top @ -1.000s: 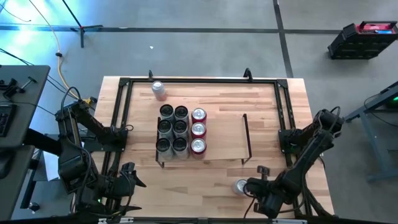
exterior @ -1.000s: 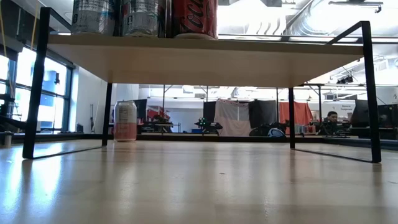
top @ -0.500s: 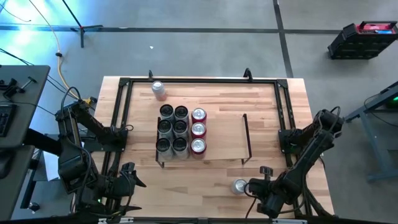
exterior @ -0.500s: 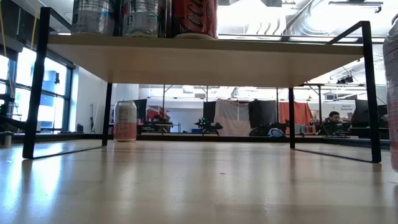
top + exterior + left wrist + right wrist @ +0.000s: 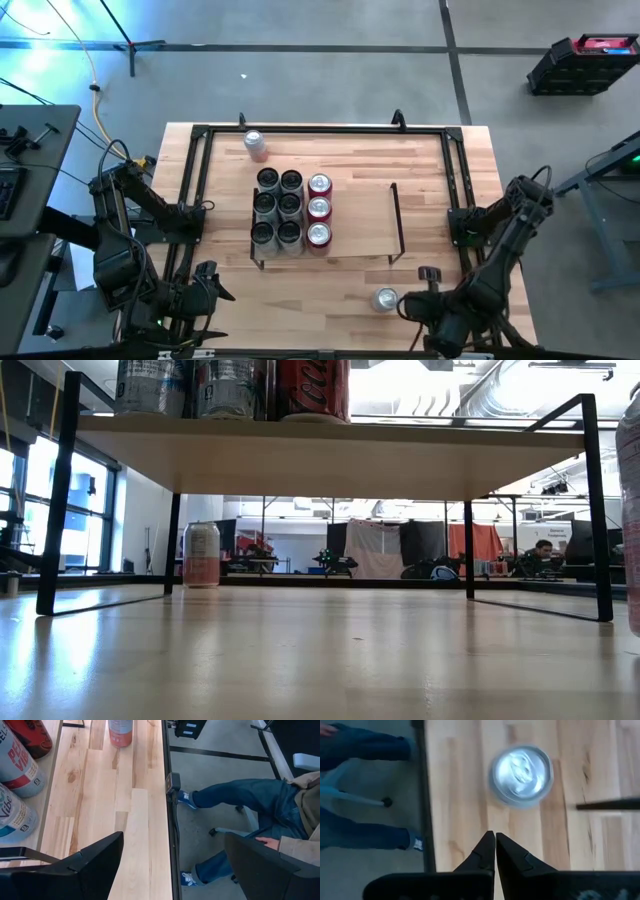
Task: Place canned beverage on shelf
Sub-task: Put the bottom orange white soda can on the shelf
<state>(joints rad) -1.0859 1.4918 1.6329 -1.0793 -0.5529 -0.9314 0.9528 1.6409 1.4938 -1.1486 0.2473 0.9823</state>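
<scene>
Cans are standing in three rows on the shelf [image 5: 355,215], all crowded onto its left part: six dark-topped cans [image 5: 278,206] in two rows of three, and three red cans [image 5: 319,209] in one row just beside them. The rest of the board is lying bare. In the low view the shelf [image 5: 330,455] is showing from below, with can bottoms lined along its left end.

One silver-topped can [image 5: 386,299] is standing upright on the tabletop [image 5: 225,210], off the shelf and near its front right corner. The right hand [image 5: 412,303] is sitting just beside this can, on its right, with its fingers clenched together and grasping nothing. In the right wrist view the fingertips [image 5: 490,851] are meeting in a point, and the can [image 5: 521,775] is standing apart from them, close to the tabletop's black rail. In the low view this can [image 5: 630,510] is showing only as a sliver at the right edge.

Another can, pink [image 5: 255,144], is standing alone at the far side of the tabletop, behind the shelf's left end, well apart from both hands. It is showing in the low view [image 5: 201,554] beneath the shelf and in the left wrist view [image 5: 120,732].

The left hand [image 5: 205,283] is waiting at the near left corner of the tabletop, released, its fingers [image 5: 90,865] spread wide with nothing between them.

A person's legs [image 5: 235,802] in blue jeans are showing beyond the tabletop edge.
</scene>
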